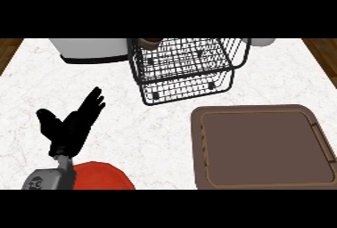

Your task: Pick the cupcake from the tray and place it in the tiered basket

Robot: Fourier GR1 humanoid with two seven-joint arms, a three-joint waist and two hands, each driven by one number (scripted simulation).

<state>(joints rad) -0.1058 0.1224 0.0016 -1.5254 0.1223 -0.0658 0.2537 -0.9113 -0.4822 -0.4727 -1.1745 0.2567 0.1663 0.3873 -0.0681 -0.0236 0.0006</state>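
One hand showing: the left hand (71, 122) is hanging over the white marbled counter (164, 129) at the view's left, well apart from both the basket and the tray.
Hand state: its fingers are standing straight and spread apart, pointing up toward the basket, with the thumb sticking out to the left; it is holding nothing.
Forearm: the grey forearm (47, 178) is coming in from the lower edge, touching a red rounded shape (102, 176) on its right.
Red shape: the lower edge is cutting it off, and what it is cannot be told.
Basket: the black wire basket (187, 67) is standing at the far middle of the counter, its upper tier showing as the larger wire box and its lower tier jutting out nearer the viewer.
Cupcake: what is looking like the cupcake (148, 43), a small brown rounded thing, is sitting at the basket's far left corner behind the upper tier's wires; only part of it is showing.
Tray: the brown tray (197, 147) is lying at the near right, its whole flat floor showing, near the basket's front but apart from it.
Box: a pale grey box (92, 50) on a dark base is standing just beside the basket's left side.
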